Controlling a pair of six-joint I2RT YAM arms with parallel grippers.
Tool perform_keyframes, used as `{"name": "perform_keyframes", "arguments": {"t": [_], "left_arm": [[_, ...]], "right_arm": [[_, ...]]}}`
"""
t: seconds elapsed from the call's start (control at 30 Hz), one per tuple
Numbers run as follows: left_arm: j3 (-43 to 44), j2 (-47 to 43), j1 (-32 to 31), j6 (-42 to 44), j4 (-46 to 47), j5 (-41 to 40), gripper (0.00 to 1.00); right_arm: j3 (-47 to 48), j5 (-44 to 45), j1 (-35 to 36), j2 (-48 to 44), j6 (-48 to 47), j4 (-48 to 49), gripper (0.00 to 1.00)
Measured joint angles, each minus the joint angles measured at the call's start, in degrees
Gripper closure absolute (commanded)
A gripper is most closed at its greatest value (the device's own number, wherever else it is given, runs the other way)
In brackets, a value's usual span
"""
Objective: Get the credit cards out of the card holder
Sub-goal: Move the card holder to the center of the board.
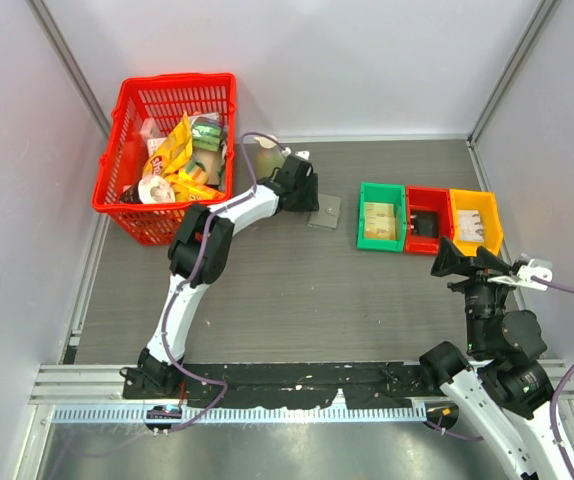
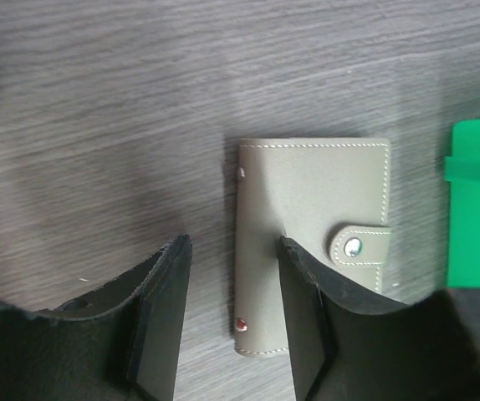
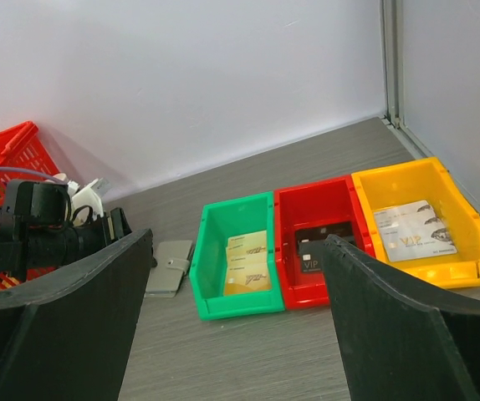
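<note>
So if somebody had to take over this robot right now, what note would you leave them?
Left end effector: open, poised over the card holder, gripping nothing.
Right end effector: open, empty, facing the green bin, red bin and yellow bin, which hold some cards.
Card holder: flat on the table left of the green bin, closed, snap tab fastened.
Done: holder not opened yet.
Left: unsnap, open it, pull the credit cards out; none show.
</note>
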Motion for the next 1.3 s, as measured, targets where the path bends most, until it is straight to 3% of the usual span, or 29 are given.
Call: {"name": "perform_keyframes", "arguments": {"t": [0.23, 0.37, 0.57, 0.73, 0.9, 1.03, 1.13, 1.3], "left_arm": [[-2.5, -0.5, -0.2, -3.1, 3.0, 5.0, 0.57], [-6.2, -2.3, -0.6, -5.0, 5.4, 6.3, 0.7], [-7.1, -2.4, -1.9, -6.1, 6.5, 5.6, 1.0], [-10.0, -3.9, -2.4, -6.0, 8.7, 4.7, 1.0], [-23.8, -12.9, -3.6, -6.4, 11.3, 4.2, 1.0], [-35.7, -21.5, -5.4, -7.8, 12.3, 3.7, 1.0], [-46.3, -29.6, -6.9, -10.2, 13.4, 2.8, 1.0], [-60.0, -40.4, -9.8, -14.8, 15.9, 2.0, 1.0]], "right_arm": [[0.0, -0.8, -0.1, 0.5, 0.0, -0.1, 0.14], [0.0, -1.4, -0.3, 0.8, 0.0, -0.1, 0.14], [0.0, -2.4, -0.3, 1.1, 0.0, -0.2, 0.15], [0.0, -3.4, -0.3, 2.3, 0.1, -0.3, 0.16], [0.5, -5.9, -0.4, 4.2, 1.0, -0.7, 0.17], [3.1, -10.3, -0.4, 10.9, 3.1, -2.6, 0.15], [4.3, -15.7, -0.4, 17.3, 5.8, -3.8, 0.07], [2.8, -27.2, -0.4, 24.3, 10.0, -3.0, 0.07]]}}
